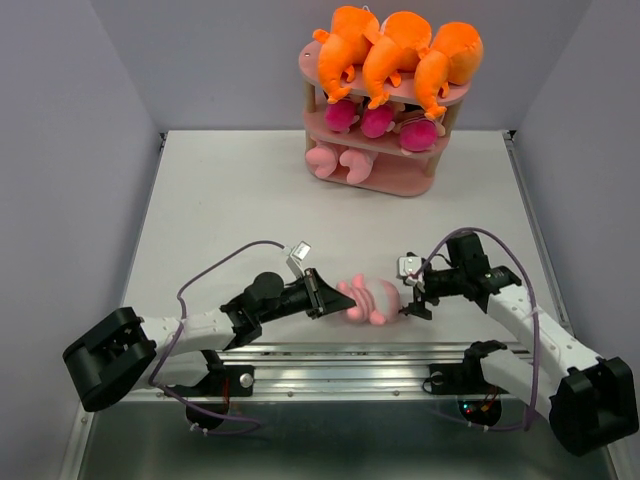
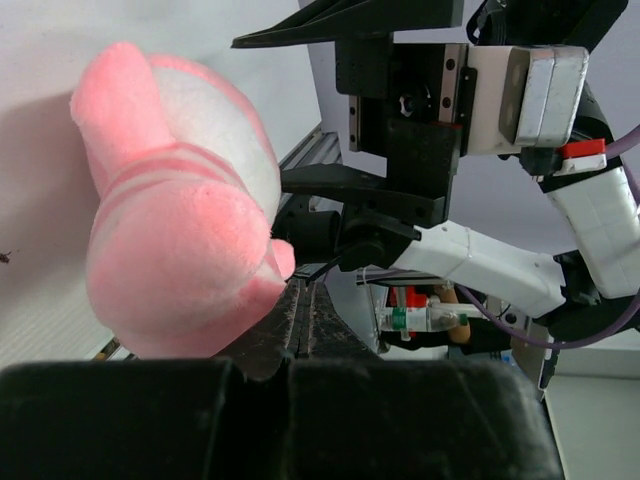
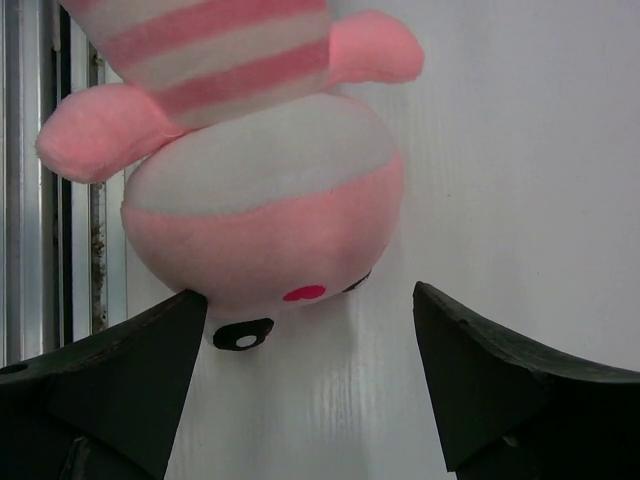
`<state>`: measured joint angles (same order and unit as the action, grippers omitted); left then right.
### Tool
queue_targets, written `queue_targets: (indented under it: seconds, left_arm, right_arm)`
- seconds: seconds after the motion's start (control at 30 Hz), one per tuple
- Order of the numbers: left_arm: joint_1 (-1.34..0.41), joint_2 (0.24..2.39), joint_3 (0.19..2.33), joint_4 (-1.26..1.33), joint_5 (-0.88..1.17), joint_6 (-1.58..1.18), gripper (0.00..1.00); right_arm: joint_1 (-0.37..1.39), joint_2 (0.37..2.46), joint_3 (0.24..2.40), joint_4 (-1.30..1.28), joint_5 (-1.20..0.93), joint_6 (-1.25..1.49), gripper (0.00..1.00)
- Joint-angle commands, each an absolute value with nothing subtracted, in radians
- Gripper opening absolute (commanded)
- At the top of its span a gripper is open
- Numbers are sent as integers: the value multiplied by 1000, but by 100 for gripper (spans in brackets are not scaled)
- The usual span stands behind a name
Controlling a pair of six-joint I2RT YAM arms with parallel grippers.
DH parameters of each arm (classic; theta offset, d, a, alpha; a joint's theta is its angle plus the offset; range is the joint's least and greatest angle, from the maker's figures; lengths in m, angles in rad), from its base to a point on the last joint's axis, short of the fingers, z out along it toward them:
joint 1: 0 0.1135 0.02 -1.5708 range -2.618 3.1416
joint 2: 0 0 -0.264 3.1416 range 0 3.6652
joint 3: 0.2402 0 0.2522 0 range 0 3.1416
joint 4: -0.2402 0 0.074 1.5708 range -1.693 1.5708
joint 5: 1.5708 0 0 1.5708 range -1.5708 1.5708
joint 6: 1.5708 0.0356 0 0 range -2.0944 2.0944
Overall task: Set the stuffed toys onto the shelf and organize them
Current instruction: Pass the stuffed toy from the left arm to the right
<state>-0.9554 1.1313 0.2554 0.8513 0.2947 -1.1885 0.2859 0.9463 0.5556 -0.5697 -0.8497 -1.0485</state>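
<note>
Two arms sit closest, the left arm [image 1: 200, 325] and the right arm [image 1: 530, 330], at the near edge of the white table [image 1: 230, 200]. Far back stands the pink shelf [image 1: 400, 185], with orange monsters [image 1: 395, 50] on top, magenta dolls [image 1: 375, 120] in the middle and pink pigs [image 1: 335, 160] at the bottom. Between the arms, the left gripper [image 1: 332, 297] pinches one striped pig [image 1: 372, 300]. The right gripper [image 1: 415, 300] gapes wide around its head.

light: bright, even | shadows: soft | blur: left fingers [image 2: 380, 420] near lens

White table [image 1: 250, 200], grey walls [image 1: 60, 120], seemingly metal rail [image 1: 340, 362]
</note>
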Motion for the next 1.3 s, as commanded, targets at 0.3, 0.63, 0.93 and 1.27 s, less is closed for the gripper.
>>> queue_targets:
  seconds: [0.3, 0.63, 0.93, 1.27]
  left_arm:
    - [-977, 1151, 258, 982, 285, -1201, 0]
    - [-969, 931, 336, 577, 138, -945, 37]
    - [-963, 750, 471, 213, 11, -632, 62]
    - [-1063, 739, 551, 150, -145, -246, 73]
  right_arm:
    - [414, 1084, 626, -416, -742, -896, 19]
    - [414, 980, 683, -604, -795, -913, 1]
    - [414, 943, 722, -629, -707, -867, 1]
    - [414, 989, 860, -676, -531, -710, 1]
